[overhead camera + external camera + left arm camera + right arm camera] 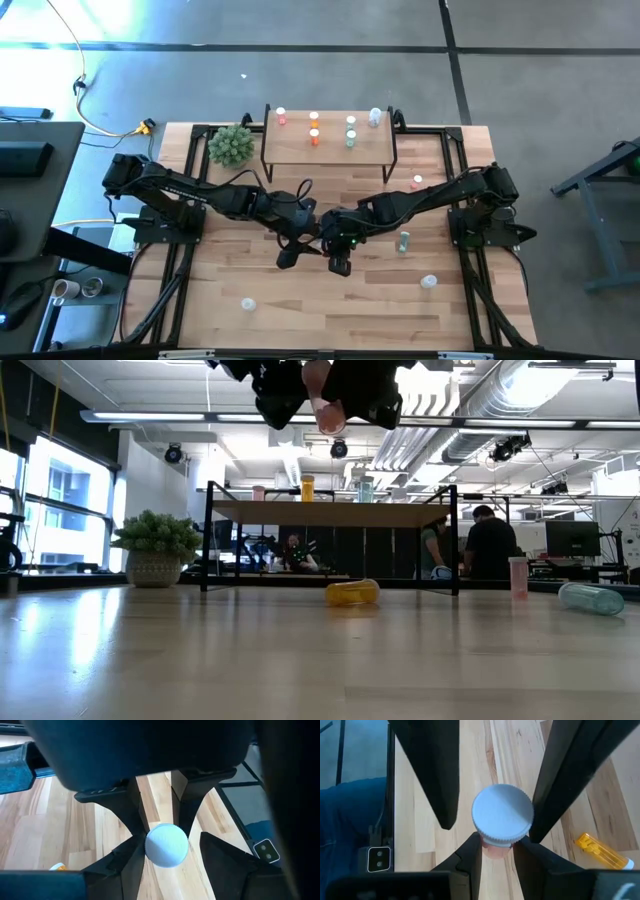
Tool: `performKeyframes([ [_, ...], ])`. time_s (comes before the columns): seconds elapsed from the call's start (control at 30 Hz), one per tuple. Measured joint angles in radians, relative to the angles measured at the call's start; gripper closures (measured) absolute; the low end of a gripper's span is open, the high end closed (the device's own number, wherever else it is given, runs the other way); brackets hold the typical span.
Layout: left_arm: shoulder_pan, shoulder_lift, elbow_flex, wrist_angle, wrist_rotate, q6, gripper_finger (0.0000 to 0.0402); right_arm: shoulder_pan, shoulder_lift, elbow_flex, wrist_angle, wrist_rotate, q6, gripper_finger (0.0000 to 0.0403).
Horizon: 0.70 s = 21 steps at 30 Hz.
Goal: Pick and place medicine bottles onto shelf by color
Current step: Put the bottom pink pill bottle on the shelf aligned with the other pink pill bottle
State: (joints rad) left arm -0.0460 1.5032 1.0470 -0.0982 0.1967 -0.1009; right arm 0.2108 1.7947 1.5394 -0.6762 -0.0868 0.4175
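Note:
A pink medicine bottle [496, 851] with a white cap [502, 812] hangs high over the middle of the table. My right gripper [497, 845] is shut on it. My left gripper [172, 847] is open around the cap [166, 845]. One left finger [125, 862] stands right beside the cap and the other [220, 857] is clearly apart. In the low view the bottle [330, 410] shows between both dark grippers. The shelf [330, 152] stands at the far edge with pink, orange, green and clear bottles upright on its top. My right gripper pinches the pink body just below the white cap [495, 849] between its two fingertips, slanting down from the table's right. The bottle is lifted clear of the table, roughly upright with its cap up. Whether my left gripper's near finger touches the cap, I cannot tell.
An orange bottle [352, 592] lies on the table below the grippers. A pink bottle [417, 182] stands right of the shelf. A green bottle [404, 240] and two pale ones [428, 283] [247, 304] are scattered nearer. A potted plant [231, 145] stands left of the shelf.

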Motion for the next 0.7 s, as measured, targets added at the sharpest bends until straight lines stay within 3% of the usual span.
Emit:
performKeyframes([
  [0.37,0.000,0.000,0.000,-0.002,-0.003,0.000,0.0274,0.000,0.000,0.000,0.001,0.000,0.000,0.0318],
  [0.7,0.000,0.000,0.000,-0.002,-0.002,0.000,0.0283,0.000,0.000,0.000,0.001,0.002,0.000,0.0318],
])
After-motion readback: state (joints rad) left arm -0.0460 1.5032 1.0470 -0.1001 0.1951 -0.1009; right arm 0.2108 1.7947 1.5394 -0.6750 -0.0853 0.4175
